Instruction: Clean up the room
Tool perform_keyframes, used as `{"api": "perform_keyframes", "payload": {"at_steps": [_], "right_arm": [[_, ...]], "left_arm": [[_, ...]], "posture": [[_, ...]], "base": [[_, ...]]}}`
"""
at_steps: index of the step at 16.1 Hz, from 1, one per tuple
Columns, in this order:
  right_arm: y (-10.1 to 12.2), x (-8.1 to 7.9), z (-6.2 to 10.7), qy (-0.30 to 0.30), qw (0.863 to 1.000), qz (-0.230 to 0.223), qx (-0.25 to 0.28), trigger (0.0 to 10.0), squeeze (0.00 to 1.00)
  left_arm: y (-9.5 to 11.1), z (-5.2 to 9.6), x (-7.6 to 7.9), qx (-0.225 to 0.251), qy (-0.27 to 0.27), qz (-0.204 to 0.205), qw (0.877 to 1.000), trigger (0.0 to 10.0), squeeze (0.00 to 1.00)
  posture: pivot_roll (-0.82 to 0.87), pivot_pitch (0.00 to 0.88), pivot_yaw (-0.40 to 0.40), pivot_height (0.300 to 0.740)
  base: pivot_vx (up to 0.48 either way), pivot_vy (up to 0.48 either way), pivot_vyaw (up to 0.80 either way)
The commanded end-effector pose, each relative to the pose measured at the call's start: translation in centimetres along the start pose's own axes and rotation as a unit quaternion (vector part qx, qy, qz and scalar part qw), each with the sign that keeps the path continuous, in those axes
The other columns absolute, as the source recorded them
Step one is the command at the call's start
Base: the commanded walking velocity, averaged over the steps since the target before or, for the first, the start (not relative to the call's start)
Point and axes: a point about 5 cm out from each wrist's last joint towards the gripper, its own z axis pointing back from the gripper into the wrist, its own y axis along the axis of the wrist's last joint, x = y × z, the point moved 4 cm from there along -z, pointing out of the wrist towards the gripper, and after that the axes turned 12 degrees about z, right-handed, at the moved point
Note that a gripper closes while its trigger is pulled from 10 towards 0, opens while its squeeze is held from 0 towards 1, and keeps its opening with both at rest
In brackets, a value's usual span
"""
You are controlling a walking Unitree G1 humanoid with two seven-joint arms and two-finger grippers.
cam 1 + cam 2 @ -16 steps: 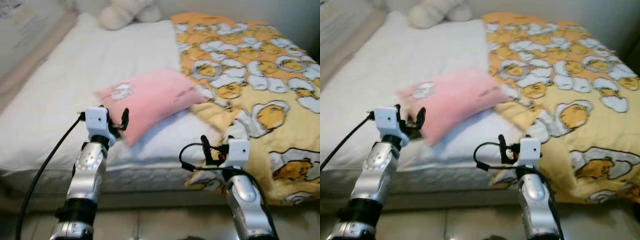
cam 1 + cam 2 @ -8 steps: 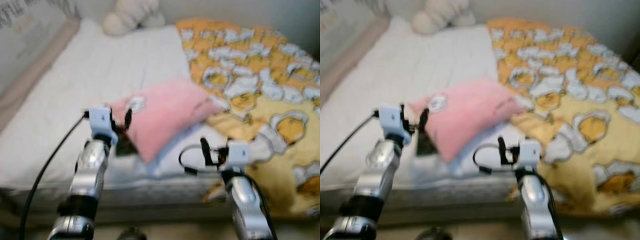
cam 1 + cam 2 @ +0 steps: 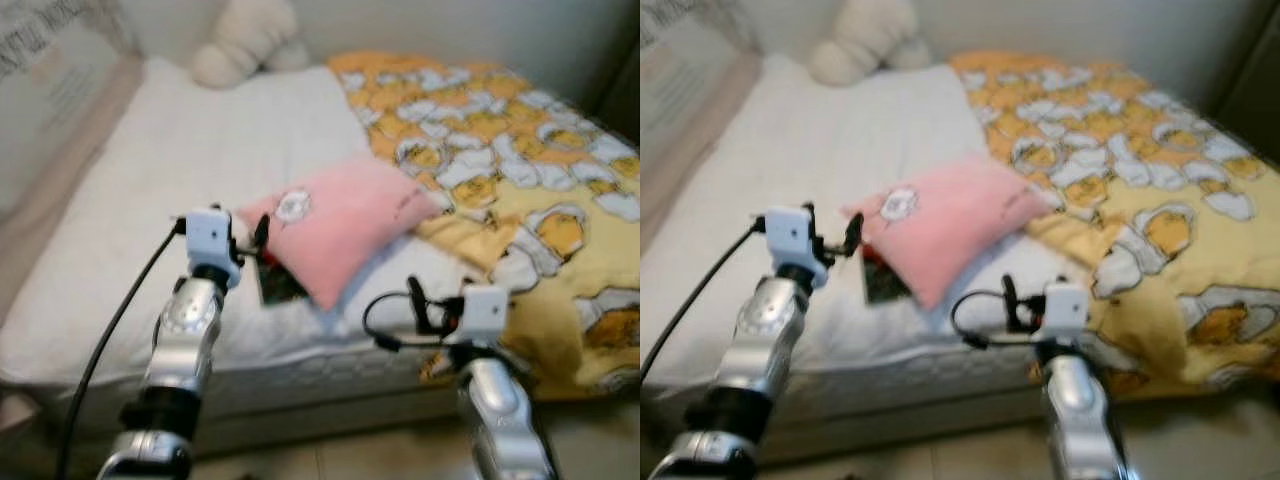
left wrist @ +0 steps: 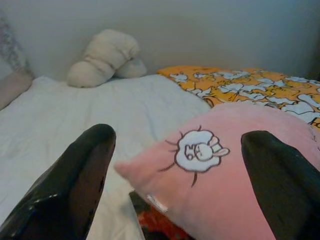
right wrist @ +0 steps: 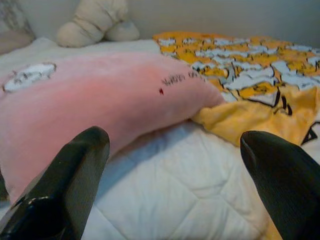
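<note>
A pink pillow (image 3: pixel 340 222) with a small sheep patch lies on the white bed (image 3: pixel 190 140), its right edge against a yellow patterned blanket (image 3: pixel 520 165). My left gripper (image 3: pixel 250 240) is open at the pillow's near left corner; the left wrist view has that corner (image 4: pixel 150 175) between the fingers (image 4: pixel 75 185). A dark flat item (image 3: pixel 280 285) with red on it sticks out from under that corner. Lower down, at the bed's front edge, my right gripper (image 3: pixel 425 312) hangs open, facing the pillow (image 5: pixel 100 105) and the blanket (image 5: pixel 250 70).
A cream plush toy (image 3: pixel 240 40) rests at the head of the bed by the wall. A beige padded side panel (image 3: pixel 50 160) runs along the bed's left. The blanket drapes over the front right edge (image 3: pixel 560 340). Floor shows below the mattress.
The whole view has shifted and blurred, so the camera has moved. The dark flat item now shows under the pillow's near corner. My left gripper stays at that corner.
</note>
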Motion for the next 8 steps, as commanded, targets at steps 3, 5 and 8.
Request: {"api": "perform_keyframes", "payload": {"at_steps": [3, 5, 8], "right_arm": [[0.3, 0.0, -0.4, -0.001, 1.000, -0.017, -0.002, 10.0, 0.00], [1.2, -1.0, -1.6, 0.027, 0.999, -0.044, -0.003, 10.0, 0.00], [2.2, -1.7, -3.6, 0.020, 0.990, -0.136, -0.006, 10.0, 0.00]], "left_arm": [[0.4, -0.4, 0.3, 0.006, -0.002, 0.002, 1.000, 10.0, 0.00], [0.6, -0.5, -0.4, 0.009, 0.017, -0.001, 1.000, 10.0, 0.00], [1.0, -0.8, -1.2, 0.007, 0.037, -0.023, 0.999, 10.0, 0.00]], "posture": [[0.04, 0.000, -0.005, 0.740], [0.04, 0.000, 0.001, 0.740], [0.05, 0.000, 0.009, 0.740]], "base": [[0.480, 0.000, 0.00], [0.459, 0.000, 0.00], [0.444, 0.000, 0.00]]}}
